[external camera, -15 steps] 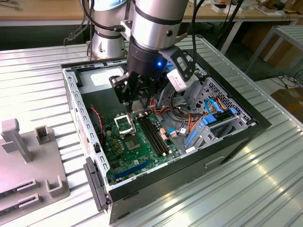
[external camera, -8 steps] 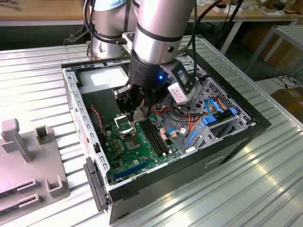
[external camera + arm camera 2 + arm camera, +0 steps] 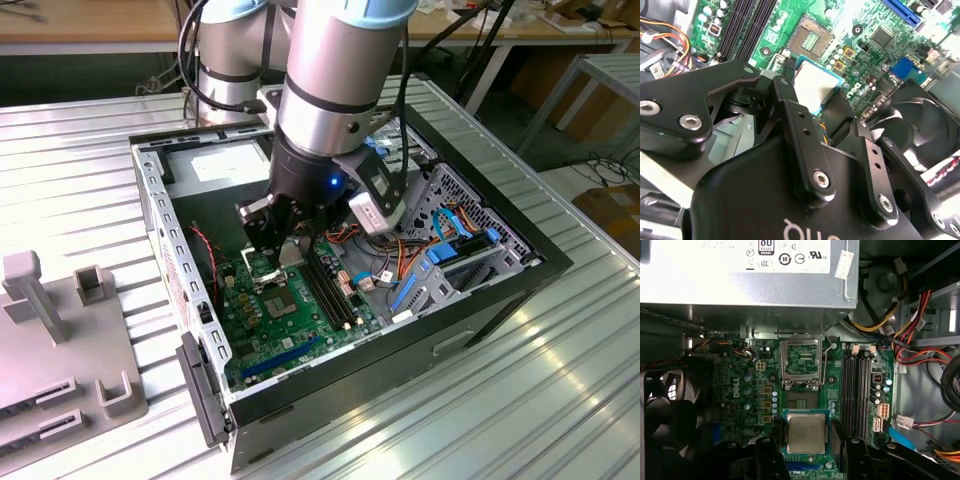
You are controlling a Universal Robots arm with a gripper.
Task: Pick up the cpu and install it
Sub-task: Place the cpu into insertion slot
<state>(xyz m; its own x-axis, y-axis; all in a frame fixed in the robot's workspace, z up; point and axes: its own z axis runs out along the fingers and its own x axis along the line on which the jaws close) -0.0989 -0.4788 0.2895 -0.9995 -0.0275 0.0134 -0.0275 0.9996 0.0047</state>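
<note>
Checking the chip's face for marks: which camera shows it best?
The first wrist view: the chip faces it squarely. The second wrist view sees it slanted and partly covered; the exterior view, a sliver.

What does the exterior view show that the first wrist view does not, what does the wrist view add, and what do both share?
Exterior view: the arm, the whole open computer case on a ribbed metal table, and a grey fixture at the exterior view's left.
First wrist view: a dark fan, the inside of the open socket below its raised frame, and the flat pale face of the cpu.
Both: the green motherboard, memory slots, power supply, and the gripper over the board.
</note>
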